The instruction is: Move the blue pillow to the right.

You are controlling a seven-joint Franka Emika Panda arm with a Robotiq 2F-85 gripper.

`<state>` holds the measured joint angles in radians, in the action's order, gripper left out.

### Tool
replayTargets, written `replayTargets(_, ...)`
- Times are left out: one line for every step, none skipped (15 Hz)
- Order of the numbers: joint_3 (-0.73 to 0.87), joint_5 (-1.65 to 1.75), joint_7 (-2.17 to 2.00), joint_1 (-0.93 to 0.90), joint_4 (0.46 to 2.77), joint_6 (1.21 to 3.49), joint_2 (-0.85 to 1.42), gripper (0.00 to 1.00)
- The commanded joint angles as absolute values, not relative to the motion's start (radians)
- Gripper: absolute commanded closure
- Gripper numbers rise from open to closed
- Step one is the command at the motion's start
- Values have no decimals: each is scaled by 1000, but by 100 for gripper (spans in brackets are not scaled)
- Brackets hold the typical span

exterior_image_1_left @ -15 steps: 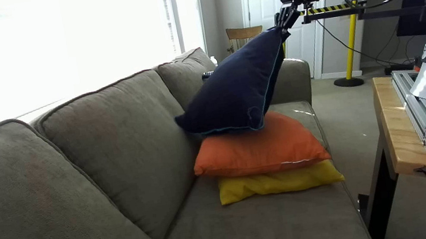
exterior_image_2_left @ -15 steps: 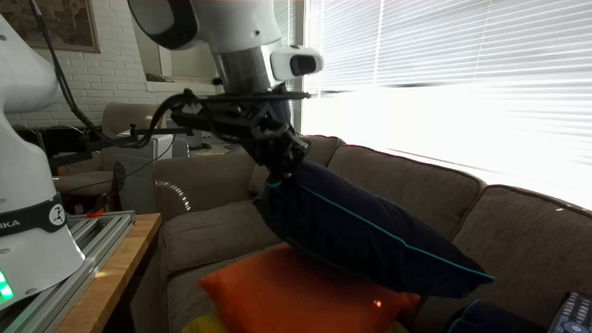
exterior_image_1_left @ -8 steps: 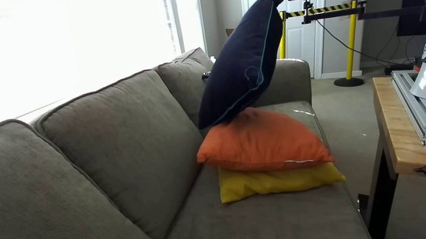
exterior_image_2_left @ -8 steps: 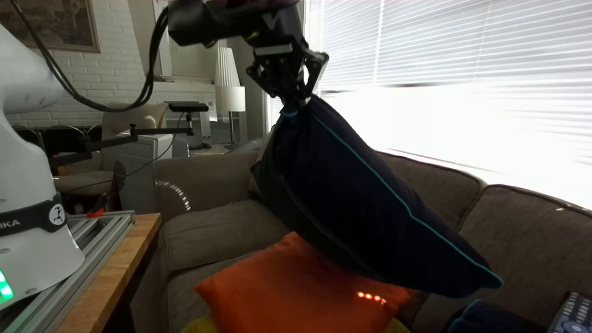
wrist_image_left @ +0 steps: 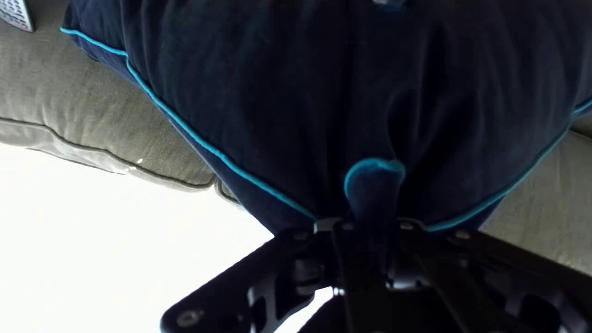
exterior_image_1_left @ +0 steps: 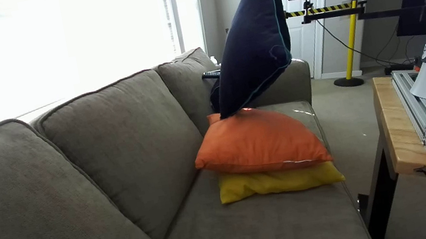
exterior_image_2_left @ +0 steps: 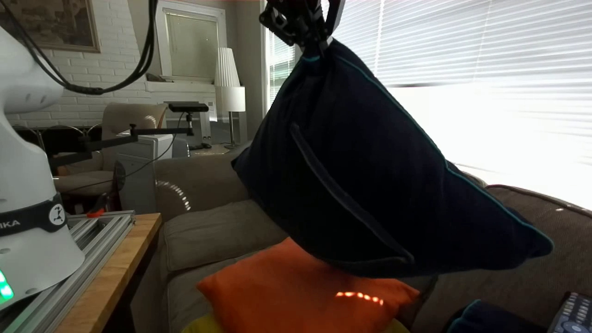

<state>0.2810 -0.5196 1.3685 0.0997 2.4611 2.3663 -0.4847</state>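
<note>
At top centre in an exterior view, my end effector grips the blue pillow by its pinched upper end, slanting above the orange pillow.

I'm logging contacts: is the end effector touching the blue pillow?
Touching: the wrist view shows the end effector clamped on a gathered corner of the blue pillow.
</note>
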Motion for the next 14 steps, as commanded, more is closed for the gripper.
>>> replayTargets(310, -501, 1317, 85, 2410, 2347, -536, 97)
replayTargets(315, -502, 1311, 87, 2404, 2346, -544, 97)
replayTargets(323, -506, 1307, 85, 2390, 2342, -544, 97)
replayTargets(327, -506, 1301, 86, 2381, 2345, -549, 97)
replayTargets(333, -507, 1297, 85, 2373, 2347, -553, 97)
replayTargets(338, -505, 1292, 87, 2364, 2351, -557, 97)
replayTargets(339, -498, 1284, 91, 2355, 2359, -556, 97)
replayTargets(342, -490, 1280, 95, 2348, 2365, -552, 97)
replayTargets(341, -476, 1274, 103, 2340, 2378, -541, 97)
replayTargets(342, -460, 1269, 109, 2333, 2384, -531, 97)
replayTargets(343, -440, 1258, 117, 2326, 2396, -515, 97)
replayTargets(345, -421, 1247, 124, 2322, 2406, -504, 97)
replayTargets(349, -399, 1233, 131, 2318, 2412, -489, 97)
replayTargets(351, -380, 1219, 137, 2317, 2420, -479, 97)
